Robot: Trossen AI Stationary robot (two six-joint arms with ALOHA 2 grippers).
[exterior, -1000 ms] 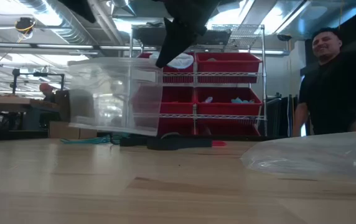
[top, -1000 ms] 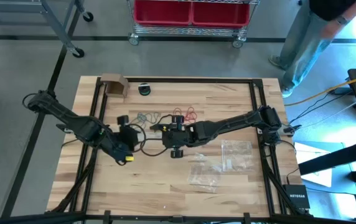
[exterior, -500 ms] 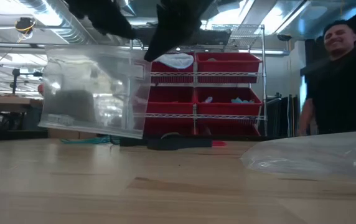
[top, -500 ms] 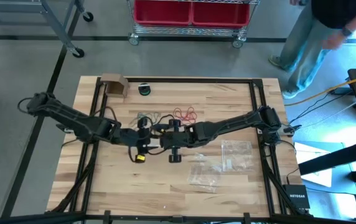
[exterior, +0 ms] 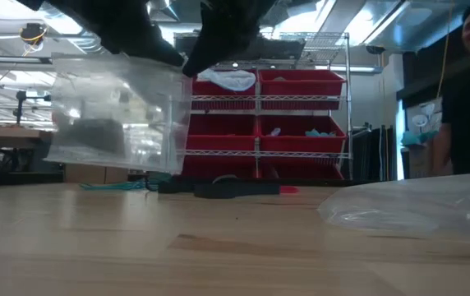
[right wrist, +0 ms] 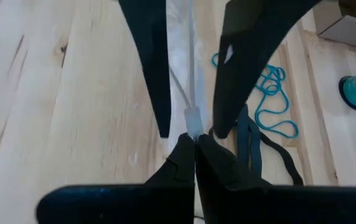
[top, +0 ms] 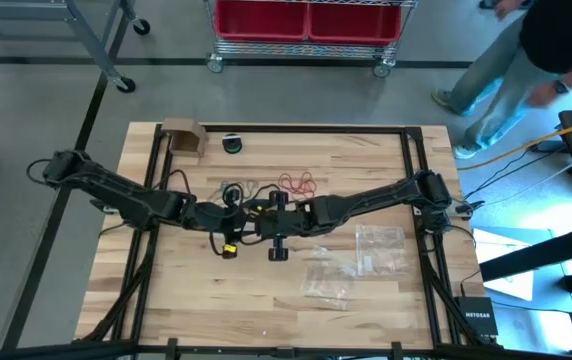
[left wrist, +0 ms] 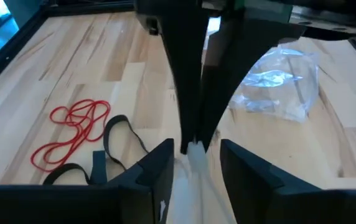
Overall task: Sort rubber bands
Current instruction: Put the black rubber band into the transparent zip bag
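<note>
High view: we see both arms reach to the middle of the wooden surface [top: 266,290], where the left hand [top: 234,216] and right hand [top: 263,218] meet; the rubber bands [top: 296,183] lie just beyond them, and more clear bags [top: 351,262] lie nearer the right side

Low view: a clear zip bag [exterior: 116,115] hangs lifted above the surface from dark fingers at its top edge

Left wrist view: the left hand [left wrist: 194,162] stands open around the bag's edge, which the right hand pinches; red bands [left wrist: 72,130] and black bands [left wrist: 112,146] lie beside

Right wrist view: the right hand [right wrist: 195,142] is closed on the zip bag; teal bands [right wrist: 270,99] lie beyond
</note>
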